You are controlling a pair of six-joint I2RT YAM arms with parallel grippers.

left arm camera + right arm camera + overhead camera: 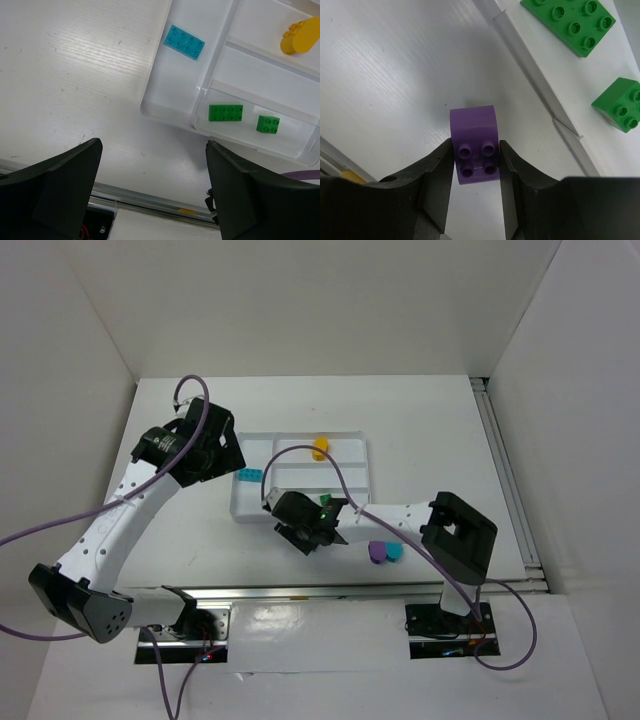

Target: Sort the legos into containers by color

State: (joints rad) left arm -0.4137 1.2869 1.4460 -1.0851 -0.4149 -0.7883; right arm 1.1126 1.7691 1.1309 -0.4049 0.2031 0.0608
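My right gripper (476,165) is shut on a purple brick (473,150) and holds it above the bare table, just off the near edge of the white tray (530,65). In the top view this gripper (300,530) hangs at the tray's (345,465) near side. Two green bricks (567,22) (620,105) lie in the nearest long section. My left gripper (155,190) is open and empty, above the table beside the tray's left end (150,107). A teal brick (184,42) lies in the upright section, and a yellow brick (300,36) in a far section.
A purple oval brick (377,553) and a teal one (396,551) lie together on the table right of my right gripper, under its forearm. A metal rail (330,590) runs along the table's near edge. White walls enclose the table.
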